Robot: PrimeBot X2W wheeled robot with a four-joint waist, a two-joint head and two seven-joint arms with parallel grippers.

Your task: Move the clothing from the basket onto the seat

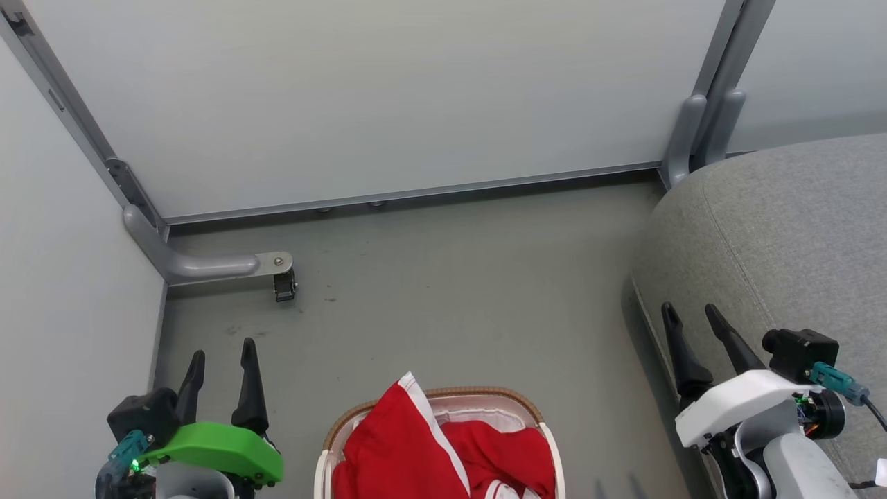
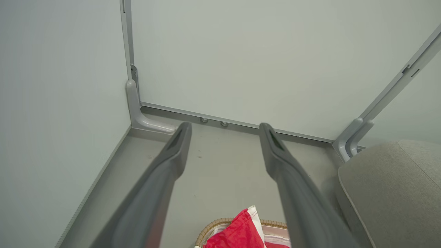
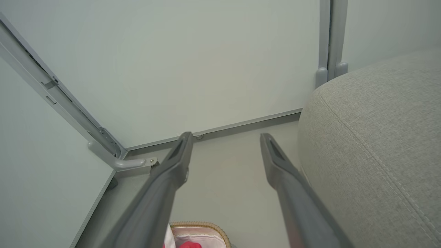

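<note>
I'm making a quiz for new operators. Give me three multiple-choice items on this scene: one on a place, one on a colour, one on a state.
1. Of the basket, the seat and the floor, where does the clothing lie? A basket; B seat; C floor.
2. The clothing's colour? A blue and yellow; B red with white trim; C plain green.
3. The left gripper and right gripper are: A both open, empty; B both shut on fabric; C one open, one shut.
Key: 1 A, red fabric heaps inside the woven rim. 2 B, white stripes edge the red. 3 A, each pair of fingers stands apart with nothing between.
</note>
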